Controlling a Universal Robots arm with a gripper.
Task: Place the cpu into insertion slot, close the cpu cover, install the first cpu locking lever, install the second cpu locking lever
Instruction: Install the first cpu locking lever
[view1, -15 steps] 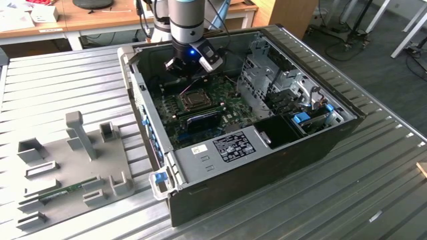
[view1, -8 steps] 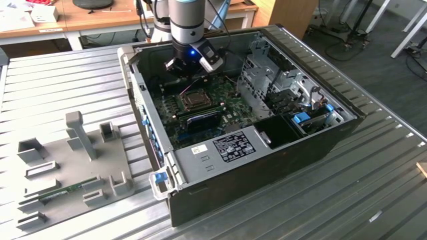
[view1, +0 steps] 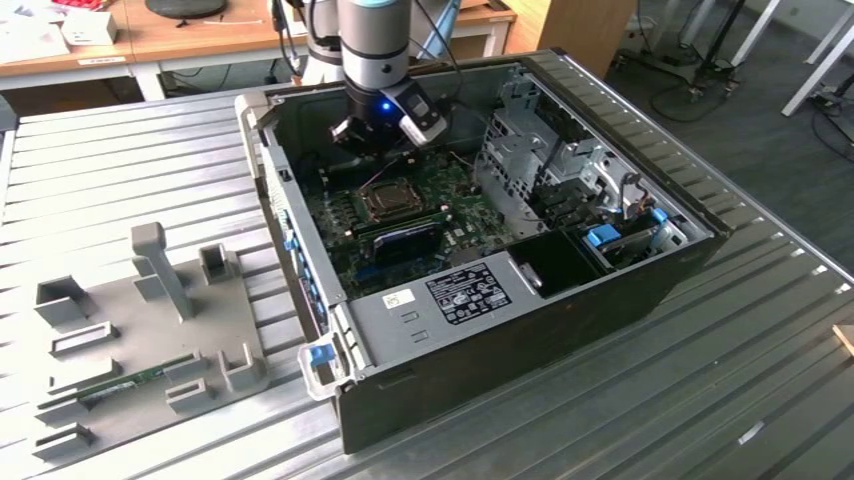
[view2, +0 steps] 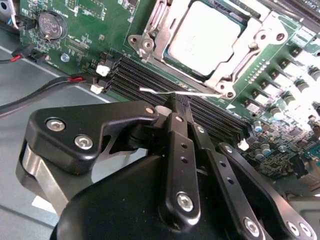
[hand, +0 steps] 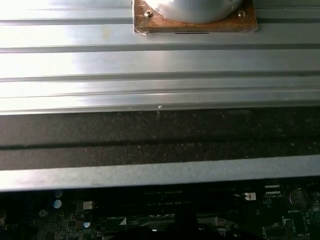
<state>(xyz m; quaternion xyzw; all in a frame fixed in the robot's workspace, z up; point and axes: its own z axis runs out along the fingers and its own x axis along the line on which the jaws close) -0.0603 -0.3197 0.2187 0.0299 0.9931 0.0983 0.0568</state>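
"That thin locking lever (view2: 150, 90), is it held?"

"The hand (view2: 174, 100) is closed up right at it, but I can't confirm a true grip. Just beyond the hand, the cpu (view2: 207, 37) lies under the lowered cpu cover (view2: 252, 45)."

"Risk?"

"Probably the springy lever slipping free and snapping back unlatched."

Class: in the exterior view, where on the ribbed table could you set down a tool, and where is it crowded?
Free: the table between the grey fixture plate, the case and the wooden desk; also the strip on the exterior view's right of the case. Crowded: inside the case, around the claw.
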